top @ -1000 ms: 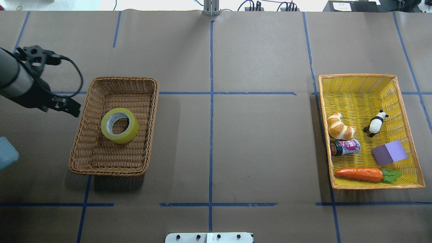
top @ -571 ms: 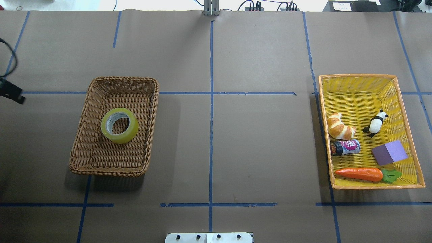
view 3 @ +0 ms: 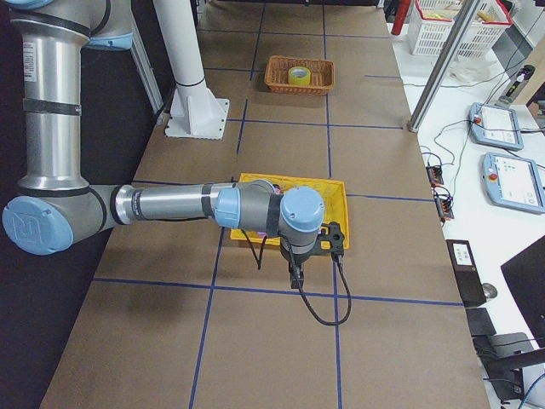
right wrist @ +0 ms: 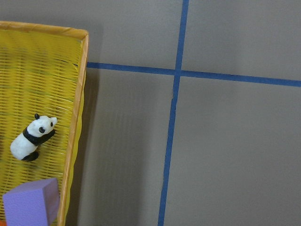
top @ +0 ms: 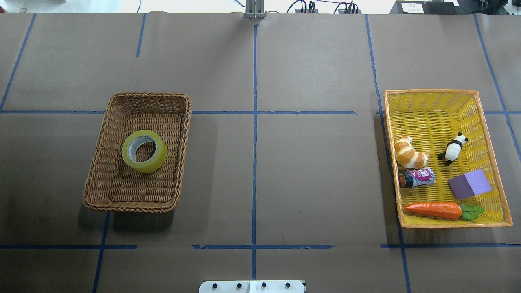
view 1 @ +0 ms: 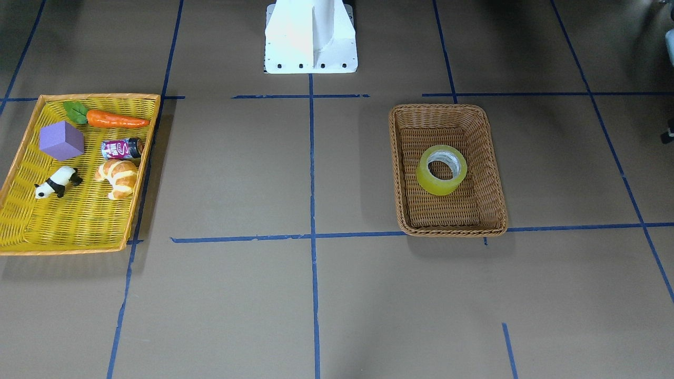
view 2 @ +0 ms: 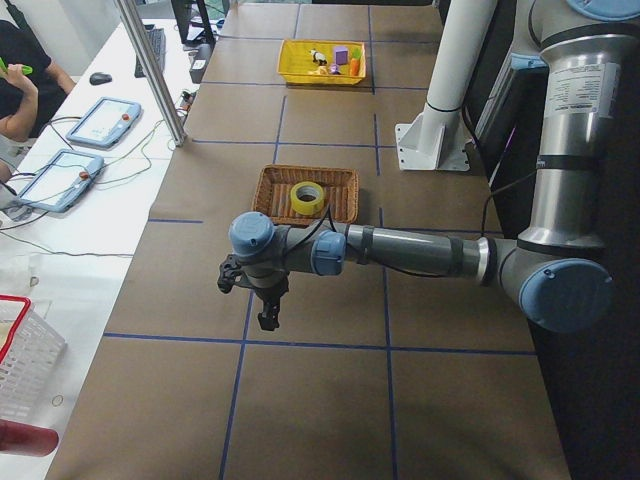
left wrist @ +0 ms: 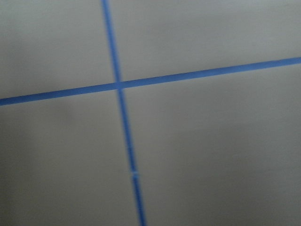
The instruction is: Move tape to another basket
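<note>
Overhead exterior view: the tape [top: 142,166] lies flat inside the brown basket [top: 184,138]. From the side, the left claw [view 2: 268,320] hangs over the table [view 2: 300,400], with the tape well beyond it. The right claw [view 3: 295,279] hangs just beside the yellow tray [view 3: 328,192]. I cannot tell if either claw is clenched or let go.

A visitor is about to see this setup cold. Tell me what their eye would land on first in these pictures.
The yellow-green tape lies flat, alone in the brown wicker basket on the robot's left. Far to the right, the bright yellow tray holds a croissant, panda, can, purple block and carrot. In the side views, the left arm and right arm reach out over the table's two ends.
</note>
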{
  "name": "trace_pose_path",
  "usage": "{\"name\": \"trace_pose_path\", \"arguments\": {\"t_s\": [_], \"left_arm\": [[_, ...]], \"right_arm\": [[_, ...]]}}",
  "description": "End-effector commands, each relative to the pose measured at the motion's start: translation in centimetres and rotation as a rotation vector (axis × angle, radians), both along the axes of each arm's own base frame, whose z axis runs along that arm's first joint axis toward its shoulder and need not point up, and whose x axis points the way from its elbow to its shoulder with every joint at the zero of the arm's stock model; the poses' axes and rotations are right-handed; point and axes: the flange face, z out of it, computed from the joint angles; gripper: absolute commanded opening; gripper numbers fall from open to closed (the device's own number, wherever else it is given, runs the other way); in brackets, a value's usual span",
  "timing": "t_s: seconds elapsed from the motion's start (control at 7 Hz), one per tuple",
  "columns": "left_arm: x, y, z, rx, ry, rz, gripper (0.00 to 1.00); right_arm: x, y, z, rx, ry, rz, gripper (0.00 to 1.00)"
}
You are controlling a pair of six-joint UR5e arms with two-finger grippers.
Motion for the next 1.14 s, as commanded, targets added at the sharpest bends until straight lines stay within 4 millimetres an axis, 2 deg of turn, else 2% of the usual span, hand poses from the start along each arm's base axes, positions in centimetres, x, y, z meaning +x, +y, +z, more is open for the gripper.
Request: {"name": "trace_pose_path", "arguments": {"t_s": [0.0,0.14,0.29,0.43,1.0], "left_arm": [[-3.0,1.0,2.0,0.009,0.007,-0.011,1.00],[-3.8,2.2,3.0,-0.009,0.008,-0.026,1.00],[-4.0,2.5,3.3,-0.030,0.006,-0.035,1.00],[-4.2,2.6,3.4,-0.034,0.006,-0.039,1.00],[-4.2,2.6,3.4,-0.034,0.006,-0.040,1.00]], "right_arm": [[0.0,0.3,1.1,0.000,0.000,0.001,1.00],[0.0,0.2,2.2,0.014,0.001,0.000,1.00],[0.0,0.3,4.9,-0.016,-0.004,0.008,1.00],[0.0,0.2,6.0,0.002,0.001,0.014,1.00],[0.0,-0.5,5.3,-0.054,-0.008,0.076,1.00]]}}
